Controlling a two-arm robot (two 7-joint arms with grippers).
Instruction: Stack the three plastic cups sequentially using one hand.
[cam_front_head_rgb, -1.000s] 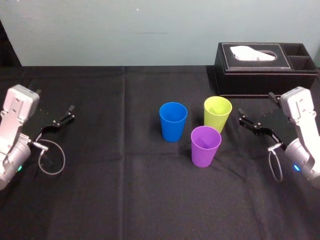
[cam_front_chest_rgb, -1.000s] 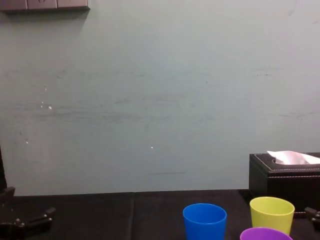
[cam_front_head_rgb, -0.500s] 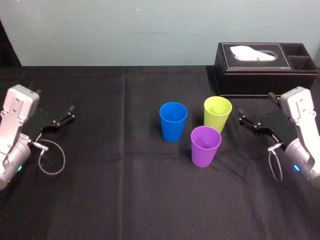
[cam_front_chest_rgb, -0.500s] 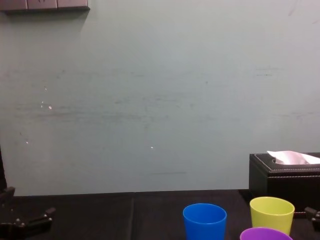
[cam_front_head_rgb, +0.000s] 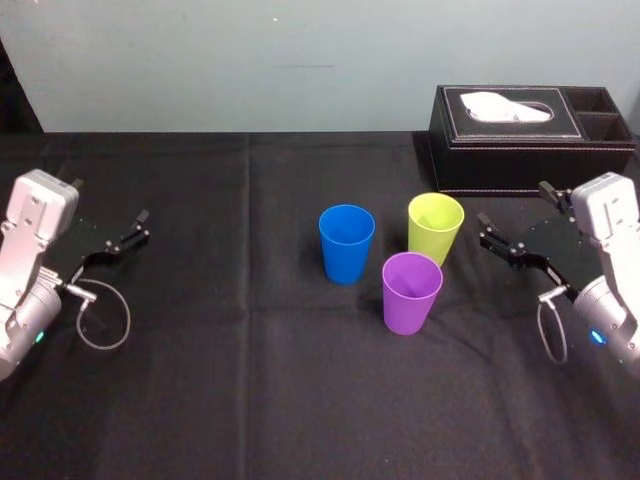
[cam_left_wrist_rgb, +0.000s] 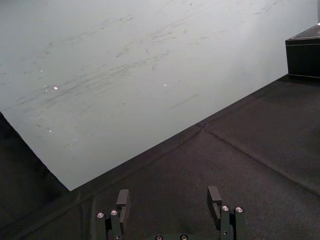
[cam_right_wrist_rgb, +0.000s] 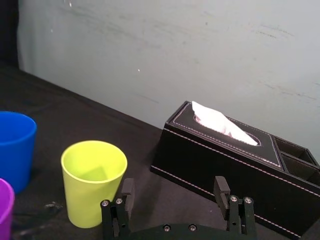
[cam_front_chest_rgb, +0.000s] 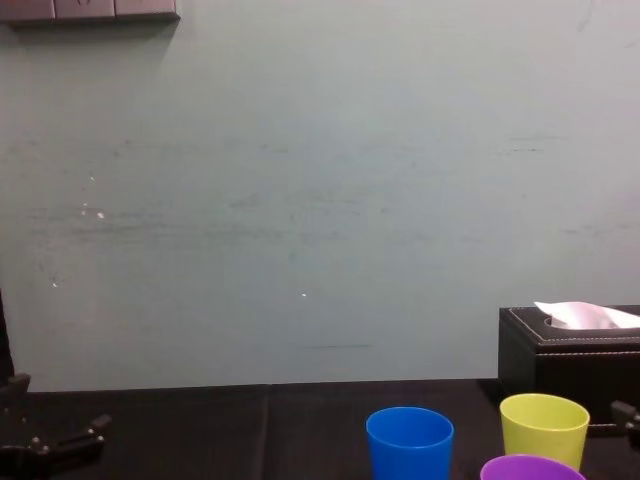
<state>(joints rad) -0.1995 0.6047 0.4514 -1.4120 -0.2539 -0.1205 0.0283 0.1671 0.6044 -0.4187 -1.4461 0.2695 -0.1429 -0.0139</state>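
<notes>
Nothing is stacked yet. The yellow-green cup (cam_front_head_rgb: 435, 227) stands just before the tissue box (cam_front_head_rgb: 530, 135), the purple cup (cam_front_head_rgb: 411, 292) is nearer the robot and perhaps touching it, and the blue cup (cam_front_head_rgb: 346, 243) is farther left. The right gripper (cam_front_head_rgb: 512, 222) hovers spread and empty before the box; next it must straddle one cup. The left gripper (cam_front_head_rgb: 108, 205) idles open, well away from the box.

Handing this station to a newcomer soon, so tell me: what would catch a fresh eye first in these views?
Three bright cups stand upright and unstacked mid-table on the black cloth: the blue cup, the yellow-green cup to its right, and the purple cup nearest the robot. A black tissue box sits at the far right. The right gripper hangs open beside the yellow-green cup, the left gripper open at the far left.
</notes>
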